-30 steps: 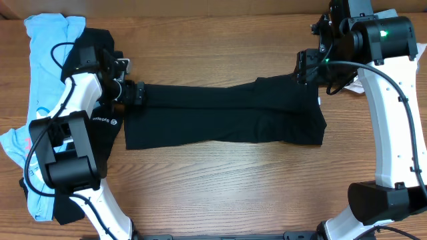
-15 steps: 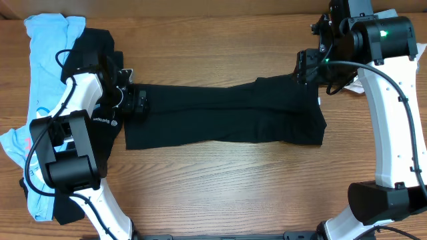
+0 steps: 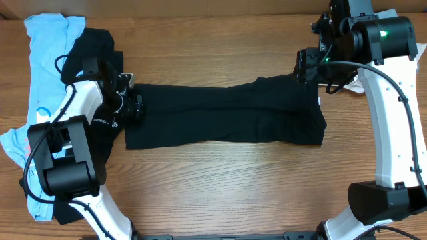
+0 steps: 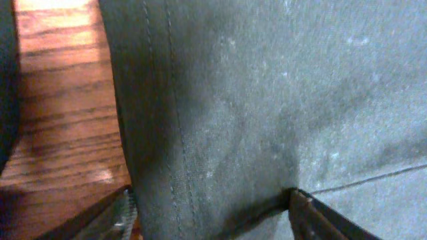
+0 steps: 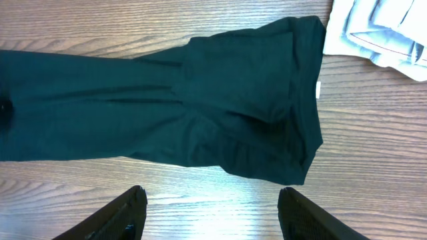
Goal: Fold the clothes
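Lying across the middle of the brown wooden table (image 3: 220, 187), the large plain black cotton T-shirt (image 3: 227, 113) is doubled lengthwise into a long flat band. Its hem end is at the left and its collar end, with a small white tag (image 5: 317, 90), at the right.

The left gripper (image 4: 210, 197) is down on the band's left end. Its two fingers stand apart, with the stitched hem and a low ridge of cloth lying between them. Whether the pads press into the fabric I cannot tell.

The right gripper (image 5: 212, 200) hangs above the table near the collar end, fingers spread wide and holding nothing.

A light-blue printed tee (image 3: 47, 47) and a black garment with a small white logo (image 3: 100, 123) lie heaped by the left arm. A pale folded cloth (image 5: 377, 30) sits just beyond the collar.

The shirt looks light, limp and thin. It will likely sag and slide rather than keep a shape, and several layers are stacked here. A hold probably needs both corners of one end, pinching through every layer at the double-stitched hem, where the cloth is firmest. A shallow pinch risks lifting only the top layer and pulling the fold open.
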`<state>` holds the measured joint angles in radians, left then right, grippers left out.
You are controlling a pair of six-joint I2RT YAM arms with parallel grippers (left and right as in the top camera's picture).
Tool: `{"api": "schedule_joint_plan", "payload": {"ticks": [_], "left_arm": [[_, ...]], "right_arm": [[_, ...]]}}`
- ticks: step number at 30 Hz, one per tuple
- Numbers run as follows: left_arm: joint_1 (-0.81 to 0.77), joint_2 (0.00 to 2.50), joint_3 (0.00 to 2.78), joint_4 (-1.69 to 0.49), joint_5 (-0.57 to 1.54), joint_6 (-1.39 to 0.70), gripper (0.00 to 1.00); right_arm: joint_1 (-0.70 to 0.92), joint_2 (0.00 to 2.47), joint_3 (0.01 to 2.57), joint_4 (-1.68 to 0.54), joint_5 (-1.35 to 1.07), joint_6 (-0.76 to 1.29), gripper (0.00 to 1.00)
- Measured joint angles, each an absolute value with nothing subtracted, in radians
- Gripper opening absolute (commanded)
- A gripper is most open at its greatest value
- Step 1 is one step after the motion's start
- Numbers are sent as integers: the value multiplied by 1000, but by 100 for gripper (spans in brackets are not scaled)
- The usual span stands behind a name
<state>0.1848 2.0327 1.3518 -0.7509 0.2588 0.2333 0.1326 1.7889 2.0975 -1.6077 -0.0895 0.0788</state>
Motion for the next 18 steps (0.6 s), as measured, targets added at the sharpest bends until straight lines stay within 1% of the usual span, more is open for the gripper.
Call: {"api": "schedule_joint_plan", "payload": {"ticks": [4,5,6,7,8,11,14,18], "left_arm": [[185,2026,1336,-756,259,218,53],[185,2025,1334,-756,259,213,47],[185,2025,1333,-758,259,210,39],[185,2025,1331,-759,261,207,29],[185,2025,1328,-759,262,204,4],[185,2027,1319,-765,279,182,4],[186,2032,1333,-792,293,158,4],[195,2069,1405,-927,314,146,4]], "right_arm": [[133,1789,2098,-1608,-89,78,67],[133,1789,2098,-1608,-90,78,67],[133,1789,2098,-1608,-89,79,67],[132,1789,2098,-1608,-89,78,67],[133,1789,2098,-1608,-89,78,67],[133,1789,2098,-1606,-89,78,66],[133,1789,2098,-1593,-90,79,63],[133,1789,2098,-1568,-105,79,61]]}}
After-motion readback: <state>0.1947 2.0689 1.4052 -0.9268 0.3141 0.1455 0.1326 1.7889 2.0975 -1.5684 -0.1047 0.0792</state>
